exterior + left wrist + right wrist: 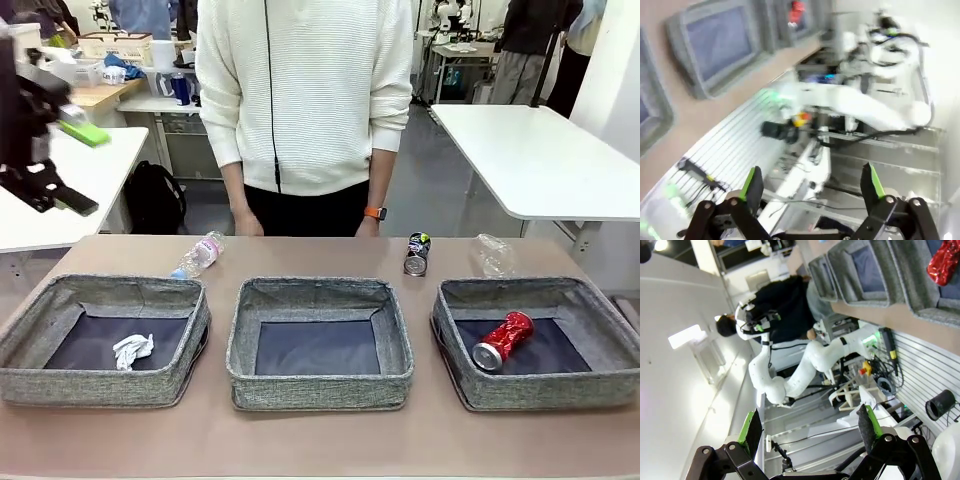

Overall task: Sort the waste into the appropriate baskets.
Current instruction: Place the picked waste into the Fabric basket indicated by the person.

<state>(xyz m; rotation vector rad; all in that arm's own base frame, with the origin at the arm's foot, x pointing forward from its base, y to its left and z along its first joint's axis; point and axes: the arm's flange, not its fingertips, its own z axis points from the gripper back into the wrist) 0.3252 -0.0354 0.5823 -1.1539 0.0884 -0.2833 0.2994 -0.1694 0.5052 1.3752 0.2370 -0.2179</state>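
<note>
While a person [303, 100] in a white sweater stands at the far edge of the table [320, 440], hands down by that edge, three grey baskets sit in a row along the near edge. The left basket [125, 293] holds the white paper wad [132, 350] on its dark bottom. The right basket [510, 295] holds the dented red can [503, 340], lying on its side at a slant. The middle basket [315, 295] stands between the two.

Three things lie on the bare table between the baskets and the far edge. The clear blue-capped bottle [199, 255] is on its side just behind the left basket's far right corner. The dark can [417, 254] lies behind the gap between the middle and right baskets. The clear plastic cup [493, 255] is near it, towards the right edge and not touching it.

The left gripper [88, 168] hangs high up beyond the table's left edge, its jaws spread wide and gripping nothing; its own wrist view is blurred. The right gripper [810, 432] also stands wide open, with only the room showing between its green pads and the baskets far off in the top corner of its view.
</note>
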